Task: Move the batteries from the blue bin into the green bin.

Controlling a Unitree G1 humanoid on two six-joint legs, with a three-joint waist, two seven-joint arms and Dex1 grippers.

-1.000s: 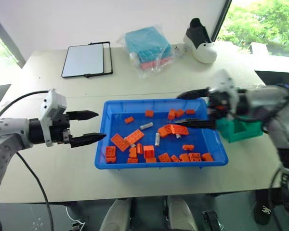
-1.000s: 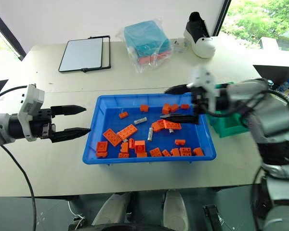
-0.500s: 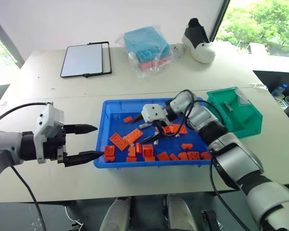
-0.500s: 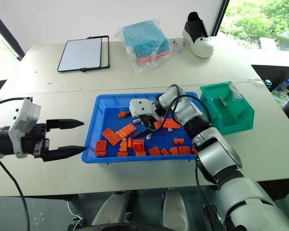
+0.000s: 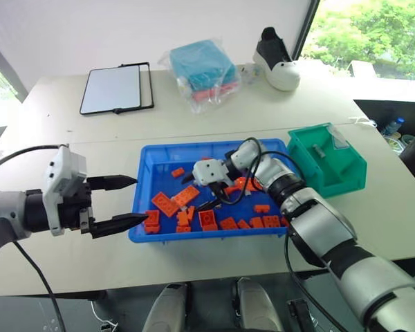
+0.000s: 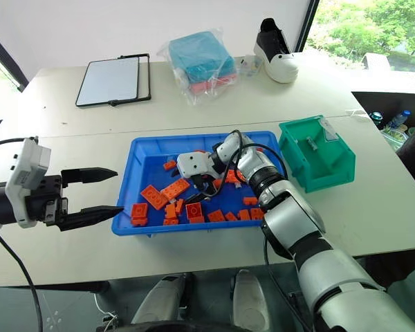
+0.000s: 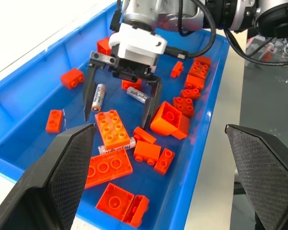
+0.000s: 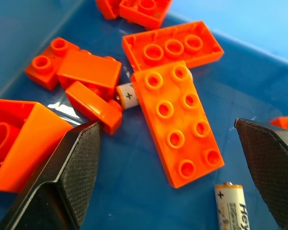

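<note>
One battery (image 8: 127, 96) lay mostly hidden under an orange brick (image 8: 180, 122), only its two ends poking out. Another battery (image 8: 229, 205) was cut off at the edge of the right wrist view, showing a white and gold end with dark lettering. From the left wrist view three batteries could be made out in the blue bin (image 5: 142, 190): one (image 7: 99, 96) beside a finger of the right gripper (image 7: 117, 114), one (image 7: 137, 95) under its body, and one (image 7: 116, 146) half covered by the brick. They were slim silver cylinders with printed labels.

The right gripper hung over the bricks inside the bin, fingers spread wide and empty. The left gripper (image 5: 123, 203) sat just outside the bin's left wall, fingers also wide apart and holding nothing. The green bin (image 5: 328, 162) stood just right of the blue one; a small grey piece (image 5: 321, 151) lay inside, too small to identify.
</note>
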